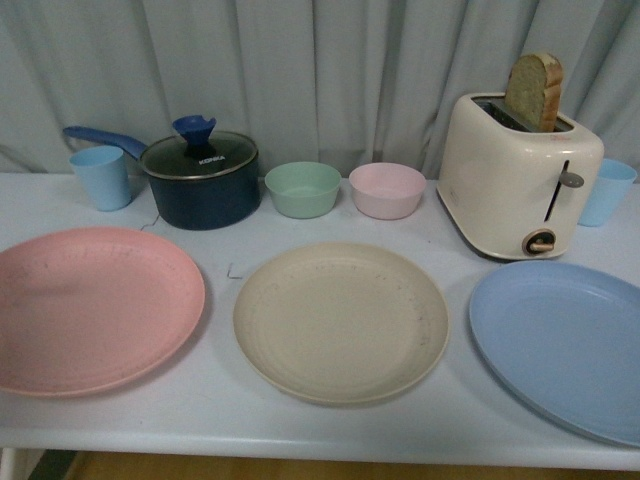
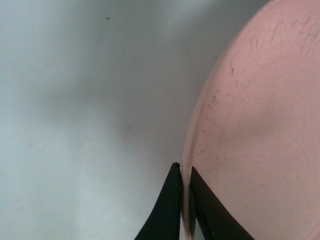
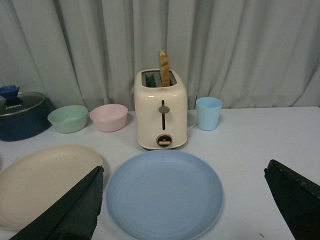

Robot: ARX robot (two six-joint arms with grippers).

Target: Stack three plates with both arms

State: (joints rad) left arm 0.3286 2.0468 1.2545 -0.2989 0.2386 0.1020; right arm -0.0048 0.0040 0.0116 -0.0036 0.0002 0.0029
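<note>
Three plates are in a row at the white table: the pink plate [image 1: 90, 310] at the left, held just above it, the beige plate [image 1: 340, 320] in the middle, the blue plate [image 1: 570, 345] at the right. Neither arm shows in the front view. In the left wrist view my left gripper [image 2: 185, 172] is shut on the rim of the pink plate [image 2: 260, 125], one black finger on each side of the edge. My right gripper [image 3: 184, 171] is open and wide, with the blue plate [image 3: 165, 195] between and beyond its fingers and the beige plate [image 3: 45, 182] beside it.
Behind the plates stand a dark blue lidded pot [image 1: 200, 180], a mint bowl [image 1: 302, 188], a pink bowl [image 1: 387, 190], a cream toaster [image 1: 515, 180] holding bread, and a blue cup [image 1: 100, 177] at each end. A curtain hangs behind. The table's front edge [image 1: 320, 455] is near.
</note>
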